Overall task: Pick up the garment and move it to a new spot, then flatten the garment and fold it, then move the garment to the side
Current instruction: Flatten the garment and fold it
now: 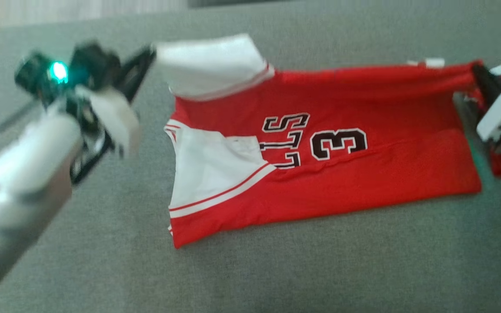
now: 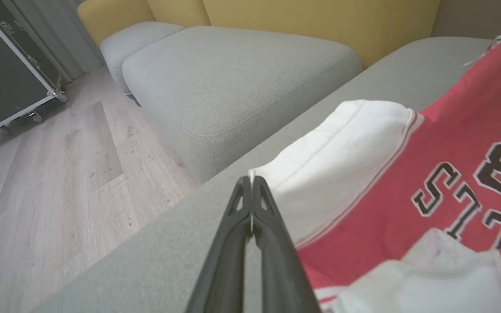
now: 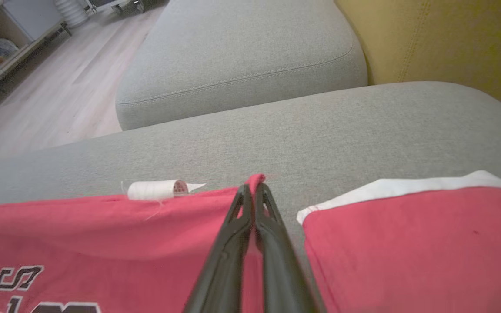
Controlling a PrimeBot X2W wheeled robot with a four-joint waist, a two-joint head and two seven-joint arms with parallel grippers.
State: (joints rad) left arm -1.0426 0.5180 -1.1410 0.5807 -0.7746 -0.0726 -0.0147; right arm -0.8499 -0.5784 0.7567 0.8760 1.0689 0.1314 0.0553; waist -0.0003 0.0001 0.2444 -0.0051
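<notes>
Left pincer (image 2: 250,178): both fingers pressed fully together, clamping the white sleeve edge of the garment (image 1: 320,182). The sleeve is lifted at the fingertips and stretches out from the red body.

Right pincer (image 3: 254,186): fingers fully together, with a red corner of the garment's far edge pinched at the tips and raised slightly.

Between the two pincers, the garment is stretched sideways. Its near part lies flat on the grey seat cushion (image 1: 276,269), black lettering and numerals facing up.

Just left of the right pincer's tips, a rolled white label (image 3: 155,190) sits at the garment's far edge. To the right of those tips lies a red panel with white trim; whether it belongs to the same garment cannot be determined.

Beyond both pincers: a second cushion (image 3: 242,65), a yellow backrest (image 3: 442,39), wood floor (image 2: 59,174) and a black case (image 2: 2,78).
</notes>
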